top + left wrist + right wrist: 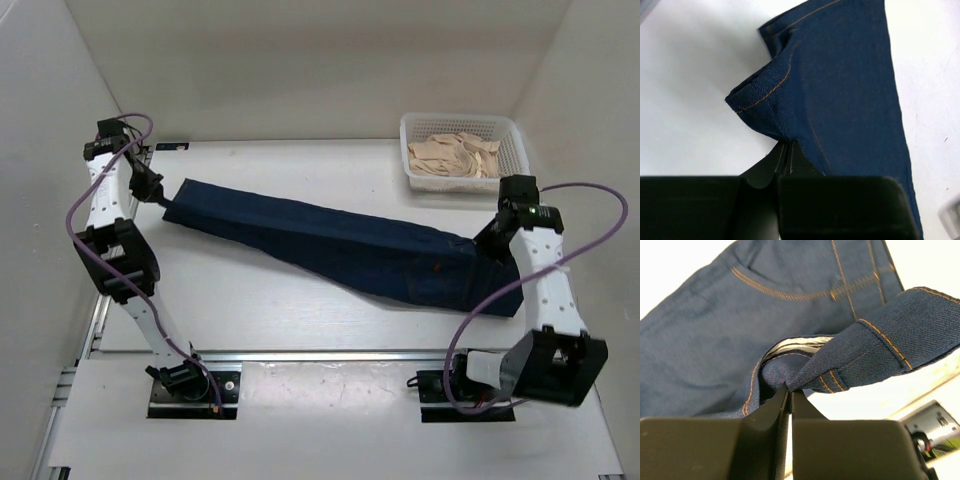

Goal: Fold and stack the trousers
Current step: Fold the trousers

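The trousers [340, 245] are dark navy jeans with tan stitching, folded lengthwise and stretched across the table from far left to near right. My left gripper [160, 196] is shut on the leg hem; in the left wrist view the hem [770, 95] bunches up just above the closed gripper [787, 146]. My right gripper [487, 245] is shut on the waist end; in the right wrist view the waistband [875, 350] curls over the closed gripper [790, 389], with a pocket seam [780, 290] behind.
A white basket [512, 140] holding beige cloth garments [455, 155] stands at the back right. White walls close in the table on three sides. A metal rail [320, 355] runs along the near edge by the arm bases.
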Robot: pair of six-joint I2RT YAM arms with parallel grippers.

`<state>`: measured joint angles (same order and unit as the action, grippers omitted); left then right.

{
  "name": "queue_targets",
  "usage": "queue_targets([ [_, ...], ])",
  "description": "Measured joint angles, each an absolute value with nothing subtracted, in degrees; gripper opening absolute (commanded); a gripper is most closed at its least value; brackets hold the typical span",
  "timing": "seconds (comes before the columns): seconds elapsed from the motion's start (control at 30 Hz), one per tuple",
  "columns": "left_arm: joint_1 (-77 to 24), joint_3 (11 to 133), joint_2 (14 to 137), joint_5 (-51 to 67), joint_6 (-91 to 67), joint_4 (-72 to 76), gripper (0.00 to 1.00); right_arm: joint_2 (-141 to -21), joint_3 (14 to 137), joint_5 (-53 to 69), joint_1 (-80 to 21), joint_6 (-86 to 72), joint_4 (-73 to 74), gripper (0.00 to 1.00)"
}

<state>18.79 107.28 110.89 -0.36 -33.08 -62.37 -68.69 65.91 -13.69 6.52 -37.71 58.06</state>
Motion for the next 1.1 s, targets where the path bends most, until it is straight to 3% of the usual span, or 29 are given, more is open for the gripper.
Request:
queue_targets([
  [0.47, 16.21, 129.60, 129.54, 1.45, -33.39, -66.67, 0.10, -90.35, 78.19, -12.67, 6.33, -36.62, 49.84, 0.00],
  [0.57, 15.66, 133.16, 132.03, 1.54, -33.26, -67.16, 0.29, -94.39, 80.99, -12.86, 6.37, -36.32, 49.08, 0.01],
  [0.6, 15.62, 135.15, 133.51, 1.41, -33.21, -67.13, 0.39, -95.79, 82.02, -13.50, 6.39, -36.07, 48.99, 0.05],
  [0.63, 15.64, 137.14, 134.91, 1.28, -33.10, -66.67, 0.59, -97.19, 82.98, -14.20, 6.55, -35.88, 48.75, 0.17],
  [0.67, 15.73, 139.33, 136.53, 1.23, -32.86, -65.71, 0.67, -98.52, 83.85, -14.94, 6.76, -35.86, 48.47, 0.29],
  [0.73, 15.62, 145.75, 140.66, 1.83, -32.34, -65.12, 0.79, -100.42, 85.14, -16.14, 7.25, -36.64, 47.75, 0.67],
  [0.77, 15.57, 149.10, 142.69, 1.83, -32.01, -64.64, 0.92, -100.84, 85.54, -16.49, 7.51, -36.82, 47.33, 0.89],
  [0.83, 15.07, 149.82, 143.26, 1.17, -31.09, -64.18, 0.95, -100.36, 85.49, -17.10, 7.68, -36.64, 46.85, 0.95],
  [0.9, 14.24, 145.10, 140.29, 0.40, -30.33, -62.74, 1.00, -98.76, 84.68, -17.47, 7.51, -36.27, 46.11, 0.95],
  [0.97, 13.58, 138.89, 135.70, -1.04, -29.54, -62.13, 0.89, -95.22, 81.60, -17.63, 7.25, -35.94, 45.25, 0.93],
  [1.0, 13.23, 136.97, 133.84, -1.56, -28.97, -62.06, 0.49, -93.06, 79.44, -17.58, 7.03, -35.73, 44.84, 0.90],
  [1.03, 12.91, 135.11, 131.79, -2.22, -28.53, -61.89, 0.25, -90.65, 76.95, -17.41, 6.85, -35.55, 44.69, 0.87],
  [1.07, 12.69, 133.60, 129.71, -2.92, -27.64, -61.80, 0.10, -88.44, 74.56, -17.23, 6.72, -35.40, 44.88, 0.83],
  [1.1, 12.60, 132.38, 128.20, -3.53, -27.11, -61.47, 0.10, -86.43, 72.14, -16.80, 6.72, -35.31, 44.82, 0.83],
])
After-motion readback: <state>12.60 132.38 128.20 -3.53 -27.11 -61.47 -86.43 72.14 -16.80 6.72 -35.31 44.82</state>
